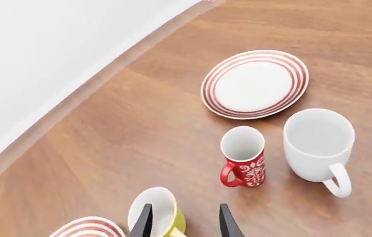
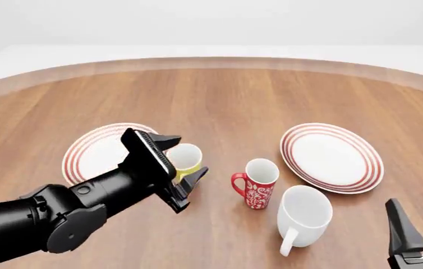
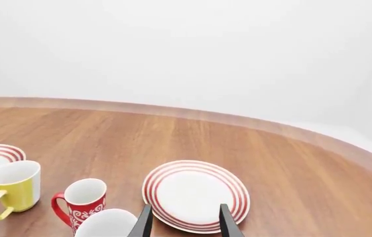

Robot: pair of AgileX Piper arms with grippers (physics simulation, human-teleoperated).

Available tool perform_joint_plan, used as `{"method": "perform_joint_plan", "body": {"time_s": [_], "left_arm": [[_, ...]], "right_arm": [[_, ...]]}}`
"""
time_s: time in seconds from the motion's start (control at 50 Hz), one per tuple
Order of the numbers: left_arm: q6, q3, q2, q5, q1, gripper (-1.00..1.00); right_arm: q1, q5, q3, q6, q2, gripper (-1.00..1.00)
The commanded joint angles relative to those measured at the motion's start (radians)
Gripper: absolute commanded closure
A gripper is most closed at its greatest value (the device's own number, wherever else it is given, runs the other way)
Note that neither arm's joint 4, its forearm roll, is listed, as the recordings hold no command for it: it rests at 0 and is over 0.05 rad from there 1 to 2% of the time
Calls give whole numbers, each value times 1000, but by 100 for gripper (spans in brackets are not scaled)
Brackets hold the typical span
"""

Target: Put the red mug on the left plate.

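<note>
Nearest the table's [image 2: 271,89] front edge, the right gripper [image 2: 419,224] hangs at the right corner, fingers spread, holding nothing. Just beyond stands a white mug [image 2: 303,213]. The red mug [image 2: 258,184] stands upright mid-table, long axis vertical, mouth up, handle pointing left. The left gripper [image 2: 183,168], jaws parted and empty, hovers by the yellow mug [image 2: 184,158]. The left plate [image 2: 92,151] lies toward the left edge, another plate [image 2: 331,157] toward the right.
</note>
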Motion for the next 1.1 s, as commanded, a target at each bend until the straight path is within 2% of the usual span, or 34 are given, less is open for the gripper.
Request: {"method": "perform_joint_plan", "body": {"time_s": [0.02, 0.36, 0.54, 1.1], "left_arm": [[16, -39, 100, -1, -56, -100], [-8, -104, 234, 3, -110, -100], [1, -143, 304, 18, -131, -100], [21, -221, 419, 27, -130, -100]], "right_arm": [[3, -6, 0, -3, 0, -100], [6, -8, 0, -2, 0, -100], [11, -12, 0, -4, 0, -100], [17, -27, 0, -12, 0, -100]]}}
